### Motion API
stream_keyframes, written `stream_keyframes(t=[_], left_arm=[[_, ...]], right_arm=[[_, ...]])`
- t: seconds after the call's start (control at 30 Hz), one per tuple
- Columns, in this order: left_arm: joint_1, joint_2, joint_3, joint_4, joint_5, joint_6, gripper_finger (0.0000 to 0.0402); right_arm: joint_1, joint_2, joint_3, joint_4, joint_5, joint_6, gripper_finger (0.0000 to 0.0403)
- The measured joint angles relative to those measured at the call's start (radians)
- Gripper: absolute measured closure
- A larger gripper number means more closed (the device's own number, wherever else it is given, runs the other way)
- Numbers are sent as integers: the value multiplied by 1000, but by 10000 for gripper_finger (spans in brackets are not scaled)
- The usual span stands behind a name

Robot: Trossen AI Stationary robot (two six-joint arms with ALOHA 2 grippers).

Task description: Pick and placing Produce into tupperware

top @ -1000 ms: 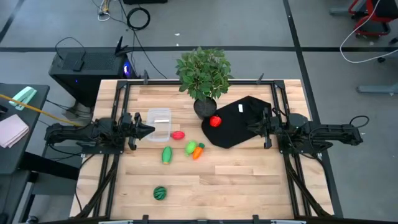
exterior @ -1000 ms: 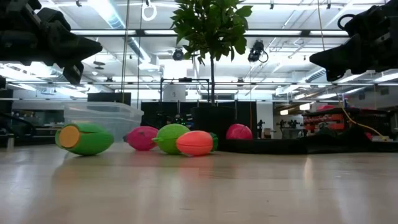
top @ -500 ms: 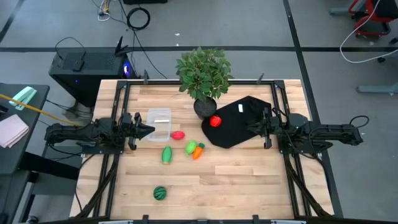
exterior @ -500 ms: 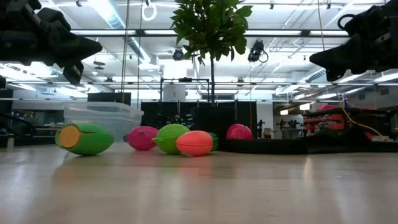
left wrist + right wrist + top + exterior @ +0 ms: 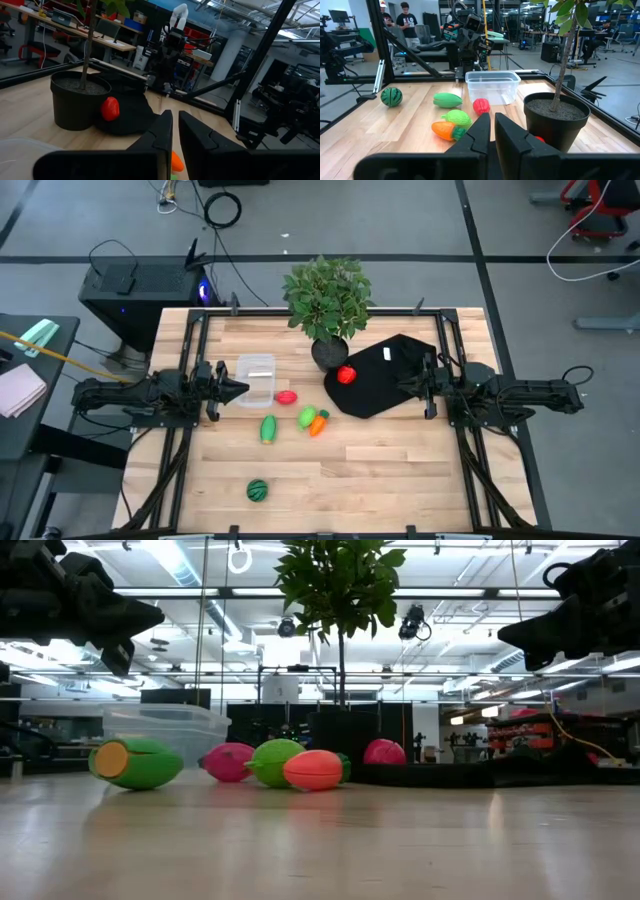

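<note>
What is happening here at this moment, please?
Neither arm is handling anything. The left gripper hovers beside the clear tupperware, the right gripper over the black cloth, both shut. The tupperware looks empty. The pink-red piece, the green oblong, the orange-and-green pieces and the striped ball lie on the table; a red one sits on the cloth.

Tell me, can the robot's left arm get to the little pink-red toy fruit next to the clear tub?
Probably yes. The left end effector hangs above the table beside the clear plastic tub, and the pink-red toy fruit lies just past it on bare wood, apart from the tub. The tub stands between them, but the gripper is high enough to pass over it.
</note>
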Motion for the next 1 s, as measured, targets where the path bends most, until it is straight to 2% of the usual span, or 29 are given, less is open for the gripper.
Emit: stream_keyframes(t=[0.73,1.0], left_arm=[[0,0,0,16,-8,6,367],[0,0,0,37,-8,183,350]], right_arm=[[0,0,0,0,0,0,368],[0,0,0,0,0,0,368]])
